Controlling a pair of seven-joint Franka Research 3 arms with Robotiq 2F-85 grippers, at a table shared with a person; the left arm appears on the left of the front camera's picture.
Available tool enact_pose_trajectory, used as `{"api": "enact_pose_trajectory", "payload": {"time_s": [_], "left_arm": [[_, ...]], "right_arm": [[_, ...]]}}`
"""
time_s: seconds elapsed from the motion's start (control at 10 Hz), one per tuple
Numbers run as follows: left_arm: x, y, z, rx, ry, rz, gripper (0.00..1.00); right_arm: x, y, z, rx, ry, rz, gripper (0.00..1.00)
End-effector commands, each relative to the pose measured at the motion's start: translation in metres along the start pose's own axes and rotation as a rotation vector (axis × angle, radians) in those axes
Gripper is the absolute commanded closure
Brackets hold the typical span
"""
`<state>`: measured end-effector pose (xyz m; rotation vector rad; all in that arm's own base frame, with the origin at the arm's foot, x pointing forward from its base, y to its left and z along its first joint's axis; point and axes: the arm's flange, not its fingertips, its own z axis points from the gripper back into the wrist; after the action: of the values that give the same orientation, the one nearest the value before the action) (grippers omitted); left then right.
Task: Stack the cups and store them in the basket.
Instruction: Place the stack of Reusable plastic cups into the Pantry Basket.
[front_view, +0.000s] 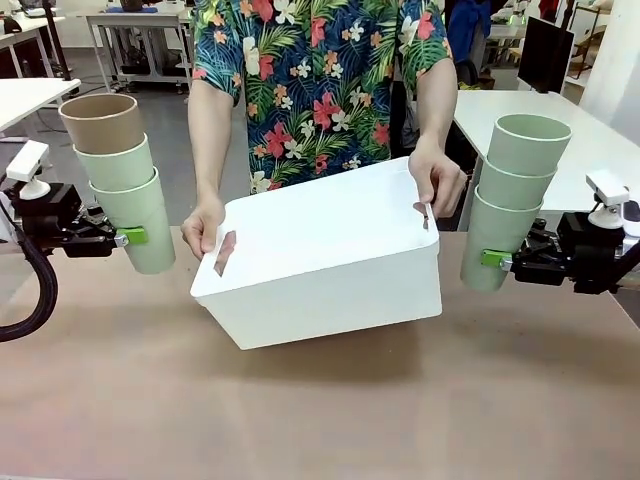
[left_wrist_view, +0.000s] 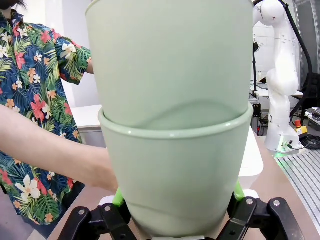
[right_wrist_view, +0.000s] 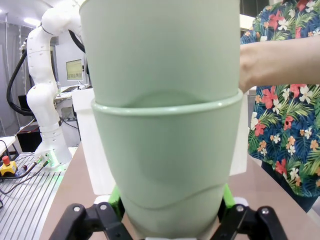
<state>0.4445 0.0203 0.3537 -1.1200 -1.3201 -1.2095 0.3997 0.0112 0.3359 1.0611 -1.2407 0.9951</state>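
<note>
Cups are gathered in two nested stacks of three, both held off the table on either side of the basket: the left stack, with the tan cup on top, and the all-green right stack. They look light, stiff and smooth-walled, so a loose pinch would likely let them slip. The nested ones sit in by friction alone and could slide out if a stack is tipped far. The best hold is across the bottom cup's lower wall, where the taper is narrowest. The left gripper has its jaws closed there on its bottom cup, green pads pressed to both sides, and the right gripper clamps its bottom cup likewise. Both arms reach in level from the sides, and each stack leans a little outward. A person holds the basket lifted and tilted, one hand at its left end and the other hand at its right. Its opening seems to face up, though white on white makes that hard to read.
</note>
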Motion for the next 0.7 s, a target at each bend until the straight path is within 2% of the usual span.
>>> {"api": "enact_pose_trajectory", "payload": {"time_s": [0.0, 0.3, 0.6], "left_arm": [[0.005, -0.001, 0.0, 0.002, -0.008, -0.009, 0.14], [0.0, 0.0, 0.0, 0.0, 0.0, 0.0, 0.14], [0.054, -0.012, 0.014, 0.059, 0.05, 0.011, 0.14]], "right_arm": [[0.004, -0.002, 0.0, 0.0, -0.003, 0.01, 0.15], [0.004, -0.002, 0.0, 0.0, -0.003, 0.01, 0.15], [0.004, -0.002, 0.0, 0.0, -0.003, 0.01, 0.15]]}}
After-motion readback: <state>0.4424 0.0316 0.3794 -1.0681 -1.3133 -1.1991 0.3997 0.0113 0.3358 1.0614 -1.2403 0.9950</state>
